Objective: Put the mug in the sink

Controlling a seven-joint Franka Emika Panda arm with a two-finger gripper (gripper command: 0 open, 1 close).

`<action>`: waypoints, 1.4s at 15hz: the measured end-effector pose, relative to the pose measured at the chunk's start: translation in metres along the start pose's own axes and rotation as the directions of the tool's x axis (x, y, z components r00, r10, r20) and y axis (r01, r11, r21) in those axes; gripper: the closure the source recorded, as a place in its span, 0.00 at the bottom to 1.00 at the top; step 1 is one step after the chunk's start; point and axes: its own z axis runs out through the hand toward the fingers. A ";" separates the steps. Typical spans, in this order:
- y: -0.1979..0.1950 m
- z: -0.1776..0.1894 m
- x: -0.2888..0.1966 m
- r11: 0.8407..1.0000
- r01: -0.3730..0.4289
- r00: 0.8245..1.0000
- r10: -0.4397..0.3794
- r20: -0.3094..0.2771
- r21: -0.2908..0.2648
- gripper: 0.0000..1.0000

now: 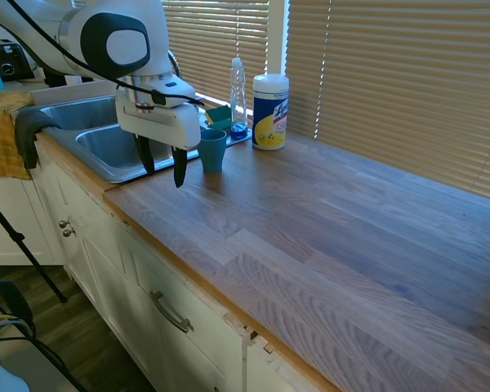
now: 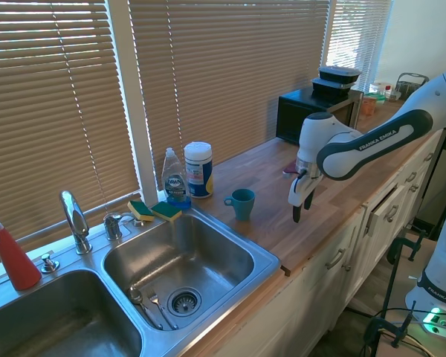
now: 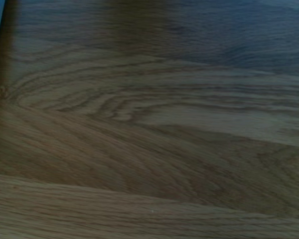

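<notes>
The mug (image 2: pixel 242 203) stands upright on the counter (image 2: pixel 334 201) beside the sink (image 2: pixel 264 262) rim — the gripper (image 1: pixel 162 166) hangs empty, fingers parted; probably best to descend squarely over the rim — avoiding its handle

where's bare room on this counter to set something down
Bare wood runs from the mug toward the microwave, though the end effector hangs there. Crowded: window ledge by the sink, with wipes canister, soap bottle, sponges.

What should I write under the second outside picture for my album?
Robot hand open above the wooden counter, teal mug waiting beside the sink.
</notes>
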 end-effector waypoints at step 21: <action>-0.159 -0.053 0.052 0.984 0.012 0.990 0.012 -0.137 0.176 0.00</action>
